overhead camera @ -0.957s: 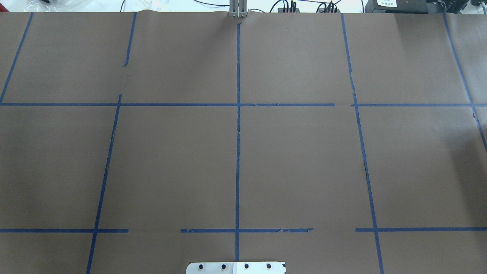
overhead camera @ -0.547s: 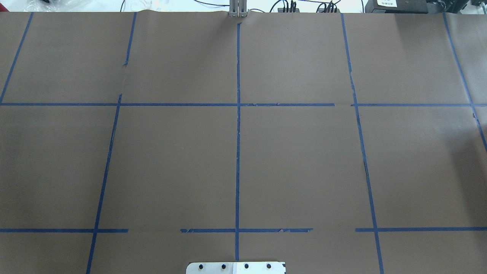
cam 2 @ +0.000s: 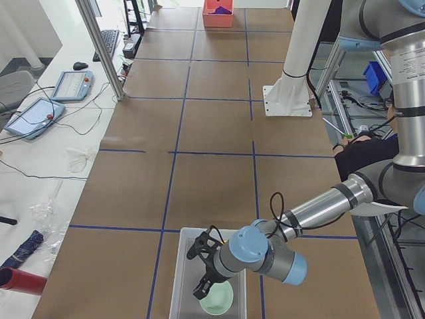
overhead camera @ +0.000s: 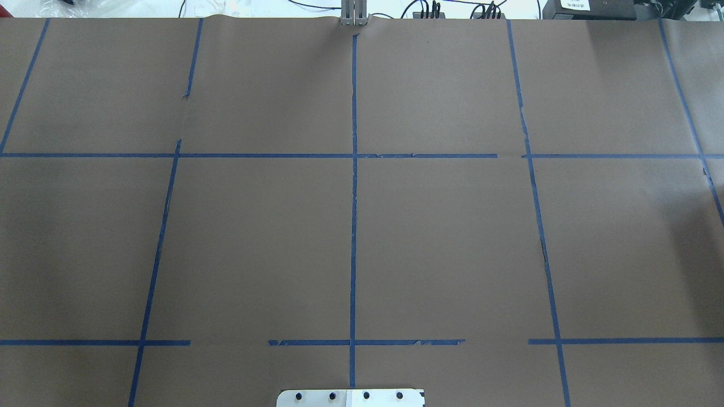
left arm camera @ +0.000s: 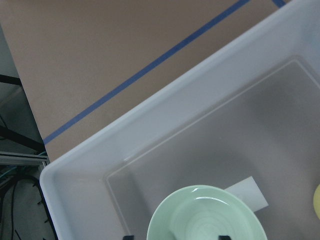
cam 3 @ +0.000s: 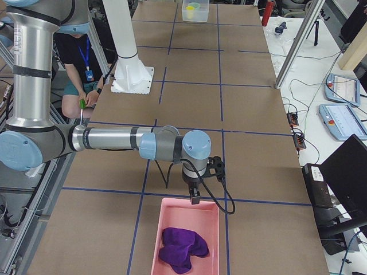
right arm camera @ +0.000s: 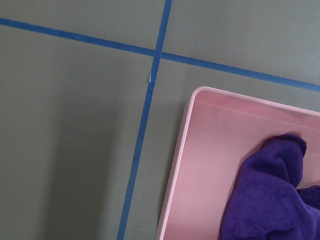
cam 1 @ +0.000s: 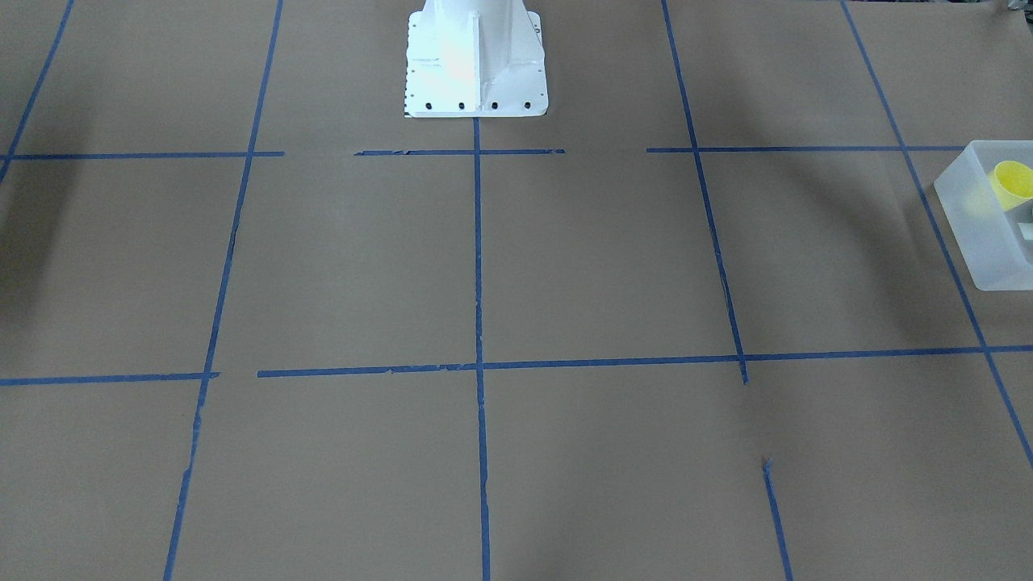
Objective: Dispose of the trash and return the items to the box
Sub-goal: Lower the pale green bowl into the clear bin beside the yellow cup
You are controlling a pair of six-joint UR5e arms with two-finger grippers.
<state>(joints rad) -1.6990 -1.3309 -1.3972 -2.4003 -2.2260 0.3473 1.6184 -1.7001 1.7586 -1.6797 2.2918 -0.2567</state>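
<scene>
Put-back step looks about done. The mint-green bowl [left arm camera: 205, 216] sits upright on the floor of the box [left arm camera: 90, 170], lower centre of the left wrist view, just beside the white label [left arm camera: 245, 192]. The yellow cup [cam 1: 1013, 184] is in the same box, at the right edge of the front-facing view. The left gripper [cam 2: 202, 287] hangs in the box opening just above the bowl, bottom centre of the left side view. Its fingers [left arm camera: 129, 237] show only as two dark tips at the bottom edge of the wrist view: apart, clamped on nothing I can see. The right gripper [cam 3: 195, 197] hovers over the far rim of the pink tray [cam 3: 172, 229], bottom centre of the right side view, with a purple cloth [cam 3: 182, 249] lying inside. Its fingers are apart. Next move, my read: lift the left arm straight up with fingers apart so the tips clear the bowl rim and the box wall, then pull back. The right arm only needs to back away from the tray.
</scene>
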